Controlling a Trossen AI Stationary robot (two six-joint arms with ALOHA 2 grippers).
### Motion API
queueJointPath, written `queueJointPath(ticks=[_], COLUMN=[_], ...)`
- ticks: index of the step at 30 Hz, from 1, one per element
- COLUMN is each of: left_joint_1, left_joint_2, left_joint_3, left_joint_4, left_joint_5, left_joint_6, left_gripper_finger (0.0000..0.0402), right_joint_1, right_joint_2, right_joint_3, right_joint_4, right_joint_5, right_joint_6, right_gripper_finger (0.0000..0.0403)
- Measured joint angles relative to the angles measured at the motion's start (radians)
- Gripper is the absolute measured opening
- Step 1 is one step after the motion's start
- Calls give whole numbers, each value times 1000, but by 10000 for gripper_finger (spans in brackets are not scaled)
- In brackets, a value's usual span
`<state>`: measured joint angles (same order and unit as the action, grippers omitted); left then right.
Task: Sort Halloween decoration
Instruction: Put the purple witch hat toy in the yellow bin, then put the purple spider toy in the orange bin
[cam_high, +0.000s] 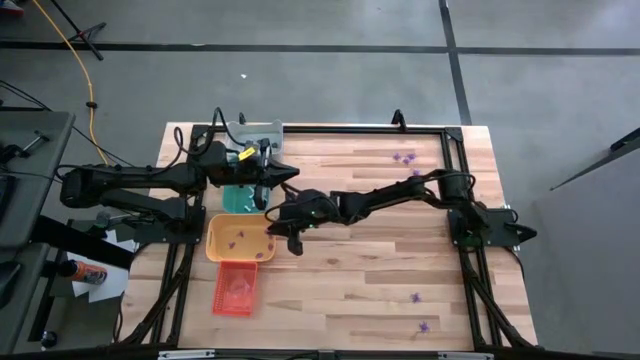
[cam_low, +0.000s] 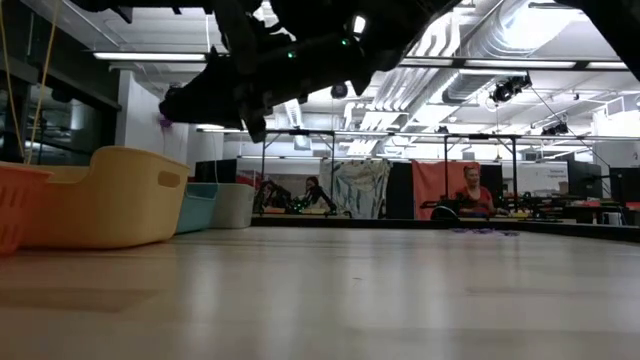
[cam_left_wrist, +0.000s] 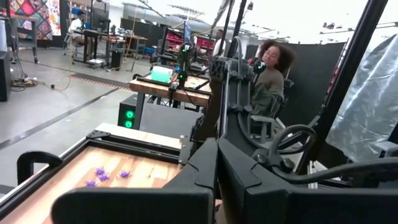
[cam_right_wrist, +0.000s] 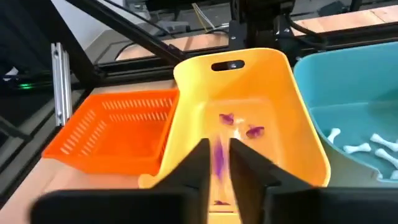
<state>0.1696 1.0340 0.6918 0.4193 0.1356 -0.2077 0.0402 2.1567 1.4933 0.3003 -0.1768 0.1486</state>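
1. Wooden bench (cam_high: 350, 260); trays at left edge.
2. Right gripper (cam_right_wrist: 218, 163) above yellow tray (cam_right_wrist: 292, 99), fingers slightly parted, purple trinket (cam_right_wrist: 219, 155) between them.
3. Left gripper (cam_high: 292, 174) pressed together, over teal tray (cam_high: 238, 197).

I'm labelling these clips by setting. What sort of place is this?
Most likely a robotics lab or open workshop, not a home. The wooden table stands on a bare concrete floor, exposed ducts run under the ceiling, and people sit at cluttered workbenches behind it.
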Motion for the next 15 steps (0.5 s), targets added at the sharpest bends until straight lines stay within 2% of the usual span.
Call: queueJointPath(ticks=[6, 9, 12, 15], left_joint_1=[2, 14, 31, 51], left_joint_2=[-7, -25, -54, -97], left_joint_3=[0, 0, 0, 0], left_joint_4=[-3, -4, -3, -3], left_joint_5=[0, 1, 0, 0], left_joint_6=[1, 2, 2, 27], left_gripper_finger=[0, 0, 0, 0], right_joint_1=[-1, -15, -35, -59], right_joint_2=[-1, -6, -34, -100], right_joint_3=[7, 28, 62, 76], right_joint_4=[-14, -48, -189, -422], right_joint_5=[29, -19, -87, -105], right_joint_6=[-40, -44, -67, -153], right_gripper_finger=[143, 169, 177, 178])
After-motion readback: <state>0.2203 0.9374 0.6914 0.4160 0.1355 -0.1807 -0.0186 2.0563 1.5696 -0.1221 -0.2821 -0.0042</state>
